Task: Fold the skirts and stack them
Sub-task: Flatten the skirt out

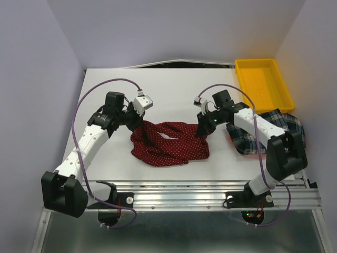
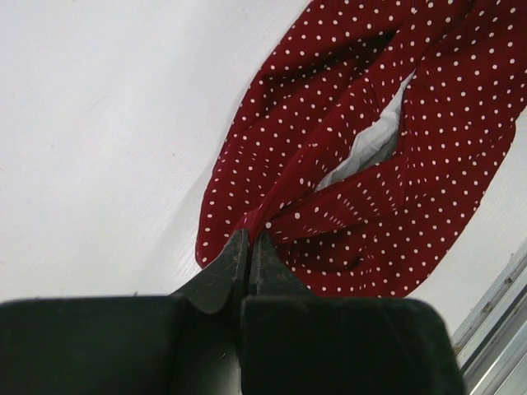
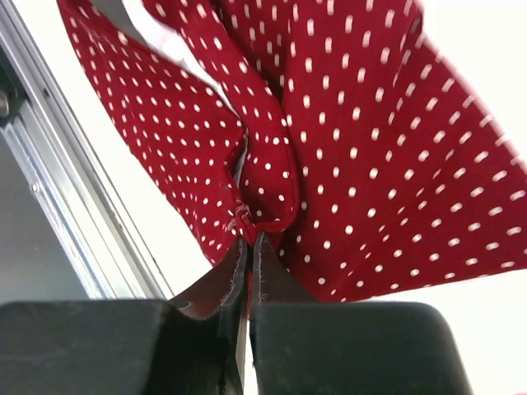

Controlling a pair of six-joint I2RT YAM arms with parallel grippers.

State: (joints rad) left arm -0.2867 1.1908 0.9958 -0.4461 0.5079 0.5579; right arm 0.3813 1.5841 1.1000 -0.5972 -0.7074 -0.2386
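Observation:
The dark red dotted skirt [image 1: 169, 143] lies bunched in the middle of the table. My left gripper [image 1: 138, 125] is shut on its left edge; the left wrist view shows the cloth [image 2: 370, 164] pinched at the tips of my gripper [image 2: 249, 237]. My right gripper [image 1: 201, 132] is shut on the skirt's right edge; the right wrist view shows the cloth [image 3: 346, 132] pinched at the tips [image 3: 249, 239]. The navy plaid skirt [image 1: 266, 132] lies folded at the right, partly under my right arm.
A yellow plastic tray [image 1: 261, 83] stands at the back right corner. The metal rail [image 1: 200, 192] runs along the table's near edge. White walls close in the table on the left, back and right.

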